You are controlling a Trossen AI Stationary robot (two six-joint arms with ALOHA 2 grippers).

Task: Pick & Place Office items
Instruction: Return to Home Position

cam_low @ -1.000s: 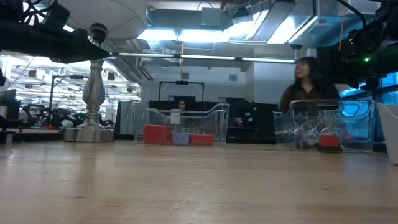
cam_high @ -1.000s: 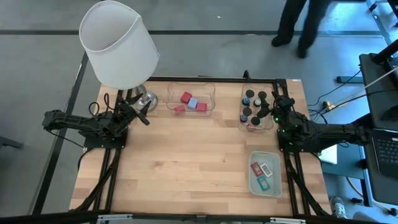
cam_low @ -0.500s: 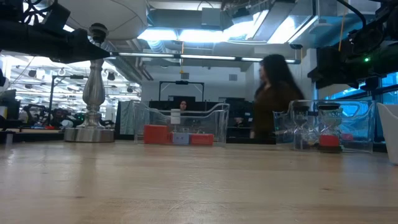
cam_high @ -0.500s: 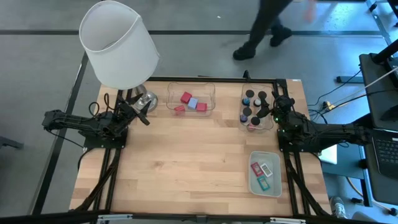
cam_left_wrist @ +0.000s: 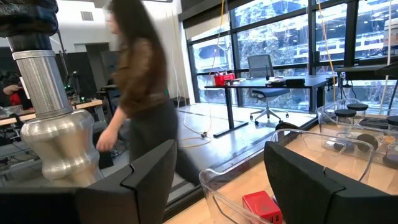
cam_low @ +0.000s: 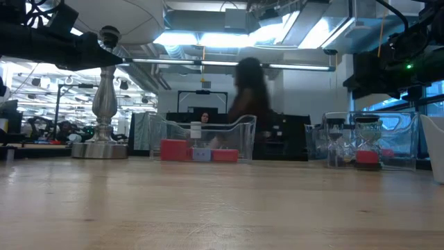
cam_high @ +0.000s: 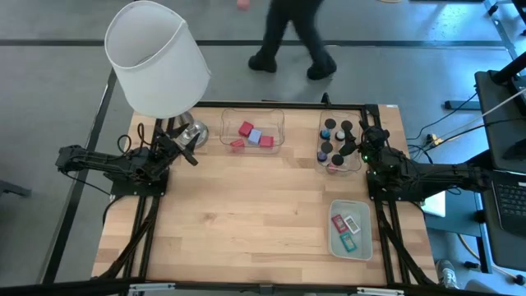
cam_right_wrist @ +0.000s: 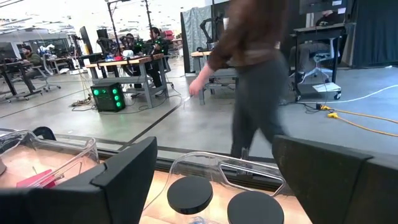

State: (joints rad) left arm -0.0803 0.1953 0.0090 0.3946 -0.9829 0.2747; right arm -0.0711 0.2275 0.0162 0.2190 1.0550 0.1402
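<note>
The office items lie in three trays. Red blocks [cam_high: 246,129] and a lavender-blue cube [cam_high: 256,136] rest in a clear tray [cam_high: 252,117] at the far middle. Black cylinders [cam_high: 329,125] stand in a clear tray [cam_high: 355,161] at the far right. Flat teal, red and white rectangles [cam_high: 346,227] lie in a pale-green tray [cam_high: 348,251] at the near right. My left gripper [cam_high: 190,155] hangs open beside the lamp base, with nothing between its fingers [cam_left_wrist: 149,180]. My right gripper [cam_high: 363,138] hangs open next to the cylinder tray, and its fingers [cam_right_wrist: 127,177] are likewise empty.
A big lamp with a white shade [cam_high: 156,57] stands on its metal base [cam_high: 192,131] at the far left corner. The bare wooden tabletop [cam_high: 246,214] spreads across the middle and near left. A person [cam_high: 292,33] walks on the floor beyond the far edge.
Both arms have kept still. The person beyond the table's far edge has walked from the right toward the left.
</note>
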